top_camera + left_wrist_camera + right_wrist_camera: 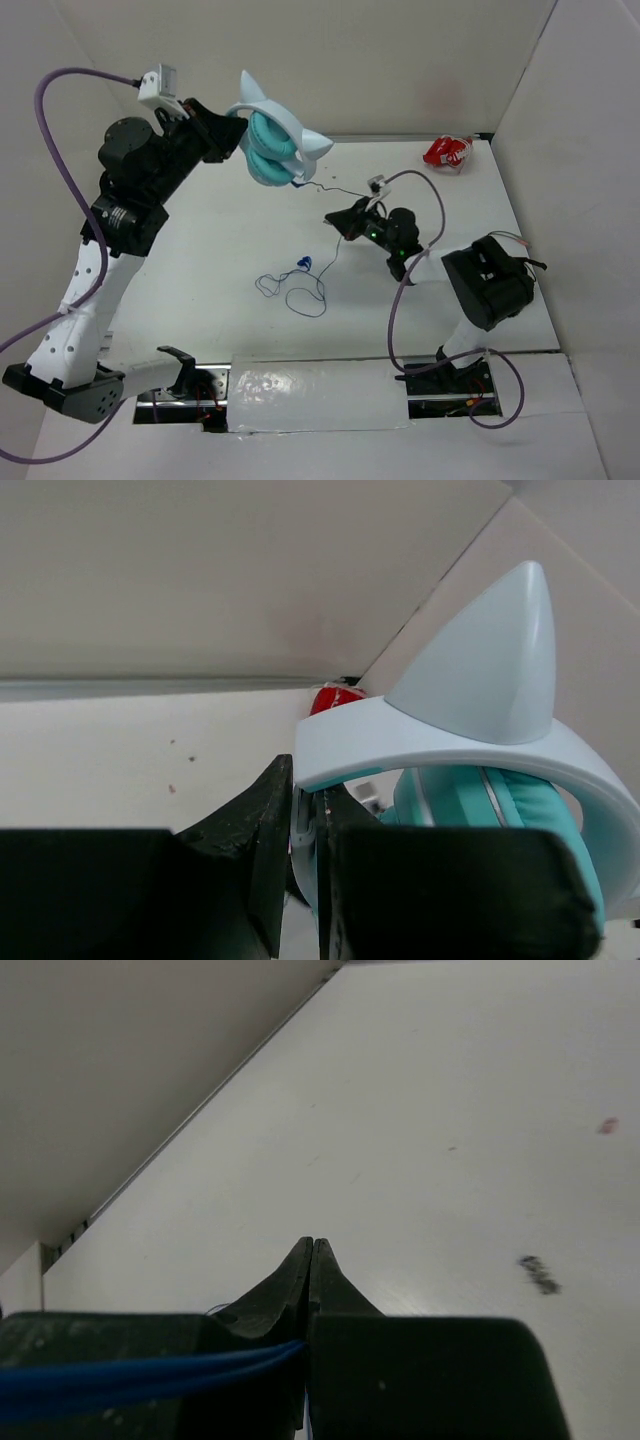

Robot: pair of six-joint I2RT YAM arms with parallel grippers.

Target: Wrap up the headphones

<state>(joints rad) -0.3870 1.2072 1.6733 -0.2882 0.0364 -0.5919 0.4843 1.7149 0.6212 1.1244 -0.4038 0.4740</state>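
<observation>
The headphones [272, 140] have teal ear cups and a white headband with pointed ears, and they hang in the air at the back left. My left gripper [232, 130] is shut on the headband [420, 735], with the teal cups [520, 810] to its right. The thin dark-blue cord [300, 285] runs down from the cups and lies in loops on the table. My right gripper [340, 222] is shut on the cord [150, 1370] at mid-table, right of the hanging headphones. Its fingertips [312, 1260] are pressed together above the table.
A small red and white object [448, 152] lies at the back right corner and also shows in the left wrist view [335, 697]. White walls enclose the table on the back, left and right. A cutout with mounting plates runs along the near edge [320, 395].
</observation>
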